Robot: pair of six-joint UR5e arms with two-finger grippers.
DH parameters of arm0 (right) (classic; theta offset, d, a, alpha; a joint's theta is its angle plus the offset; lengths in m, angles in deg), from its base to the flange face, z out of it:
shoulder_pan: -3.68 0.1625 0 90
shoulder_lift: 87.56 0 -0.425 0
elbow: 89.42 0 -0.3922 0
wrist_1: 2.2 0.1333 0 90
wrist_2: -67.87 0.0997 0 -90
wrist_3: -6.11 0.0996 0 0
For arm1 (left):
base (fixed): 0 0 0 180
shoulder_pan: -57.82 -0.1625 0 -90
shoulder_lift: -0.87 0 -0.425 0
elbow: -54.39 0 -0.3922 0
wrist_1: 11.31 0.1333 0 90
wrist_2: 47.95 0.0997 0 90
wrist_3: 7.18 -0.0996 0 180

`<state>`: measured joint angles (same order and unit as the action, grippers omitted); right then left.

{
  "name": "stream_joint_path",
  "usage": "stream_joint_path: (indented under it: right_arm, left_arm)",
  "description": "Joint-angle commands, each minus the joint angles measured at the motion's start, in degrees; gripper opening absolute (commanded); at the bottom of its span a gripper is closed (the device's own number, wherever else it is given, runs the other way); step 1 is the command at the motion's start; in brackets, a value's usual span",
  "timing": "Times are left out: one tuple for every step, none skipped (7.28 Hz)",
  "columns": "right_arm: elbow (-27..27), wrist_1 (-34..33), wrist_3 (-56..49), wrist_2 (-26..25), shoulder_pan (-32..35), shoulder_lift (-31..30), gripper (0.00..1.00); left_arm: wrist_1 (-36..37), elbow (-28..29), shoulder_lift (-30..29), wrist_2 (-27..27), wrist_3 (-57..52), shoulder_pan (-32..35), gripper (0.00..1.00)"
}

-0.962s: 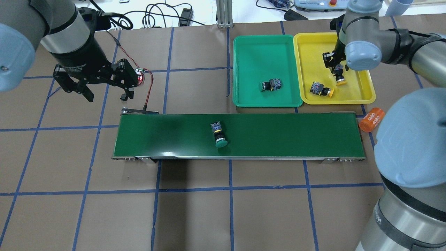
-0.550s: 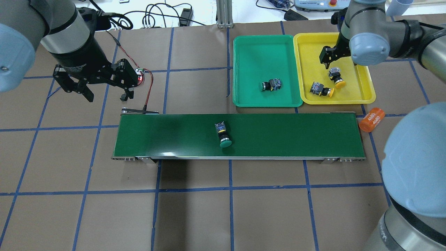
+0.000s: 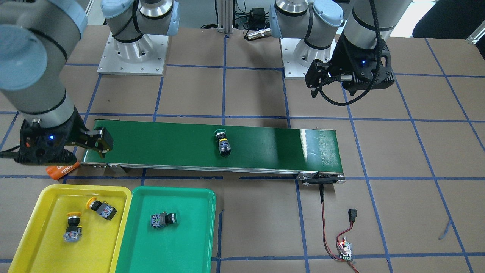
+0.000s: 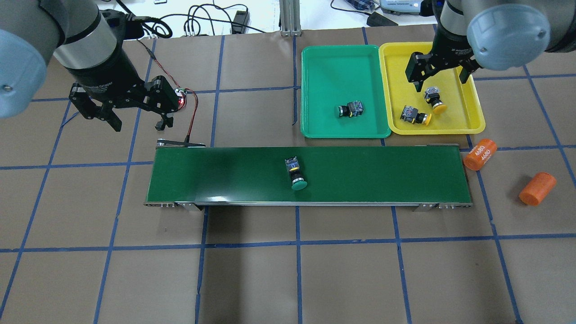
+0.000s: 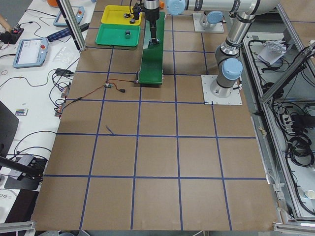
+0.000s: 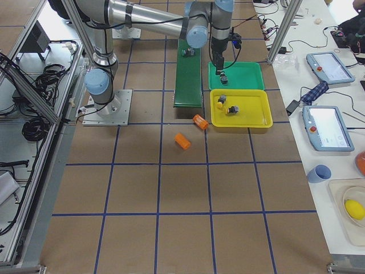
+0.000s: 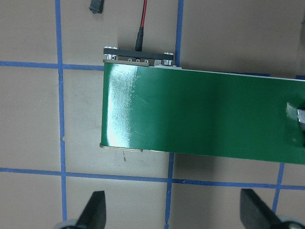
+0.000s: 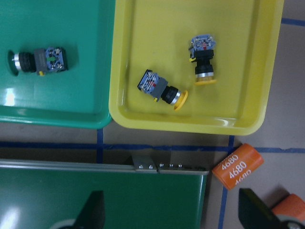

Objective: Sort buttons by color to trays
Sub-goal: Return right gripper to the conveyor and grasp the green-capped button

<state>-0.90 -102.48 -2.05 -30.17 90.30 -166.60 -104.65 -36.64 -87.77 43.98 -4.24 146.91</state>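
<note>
Overhead view of a brown table w/ blue tape grid, read left to right.

Upper left: the left gripper (image 4: 137, 120) hangs over bare table, jaws spread wide, holding nothing. A small circuit board (image 4: 181, 100) sits just beside it.

Ctr: a long dark-green conveyor belt (image 4: 216, 175) runs across the frame. The green button on the belt (image 4: 296, 174) lies on its side slightly right of ctr, cap nearer the belt's lower edge.

Upper right: the green tray (image 4: 333, 67) has the sorted green button (image 4: 350, 109) in its lower half. Touching its right rim is the yellow tray (image 4: 454, 121). It holds the lower yellow button (image 4: 415, 115) & the upper yellow button (image 4: 434, 100), close but apart. The right gripper (image 4: 437, 80) hovers over that tray, jaws wide open & empty.

Far right: 2 orange cylinders. The marked cylinder (image 4: 479, 154) is just beside the belt's end, the plain cylinder (image 4: 537, 188) is apart.

Judgement: 3 of 4 sorted, and the last pick is the step in hand. Next move calls for open jaws straddling the black body, closing, then lifting over the green tray's lower rim.

Room: the belt is bare either side of the button, so the fingers have clearance. A nudge could roll the cap toward the lower edge. The green tray's upper half is bare for the drop.
</note>
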Motion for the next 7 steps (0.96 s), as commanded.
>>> stream_joint_path:
  right_arm:
    - [0.9,7.2,0.8,0.6,0.7,-3.8,1.00]
    - [1.0,6.9,1.2,2.5,1.9,-3.7,1.00]
    - [1.0,6.5,6.7,6.3,3.8,-3.1,1.00]
    - [1.0,6.1,9.6,6.3,6.8,-1.9,1.00]
    - [1.0,2.3,9.3,6.5,7.6,0.5,1.00]
    - [1.1,0.9,9.9,7.0,7.9,0.8,1.00]
    - [1.1,1.0,10.1,9.3,8.7,0.8,1.00]
  left_arm:
    - [0.0,0.1,0.0,0.0,0.0,0.0,1.00]
    - [0.0,0.1,0.0,-0.1,0.1,0.0,1.00]
    - [0.0,0.1,0.0,0.0,0.0,-0.1,1.00]
    - [0.0,0.1,0.0,0.0,0.0,-0.1,1.00]
    - [0.0,0.1,-0.1,0.0,0.0,-0.1,1.00]
    - [0.0,0.1,-0.1,0.0,0.1,-0.1,1.00]
    - [0.0,0.1,-0.1,-0.1,0.1,0.0,1.00]
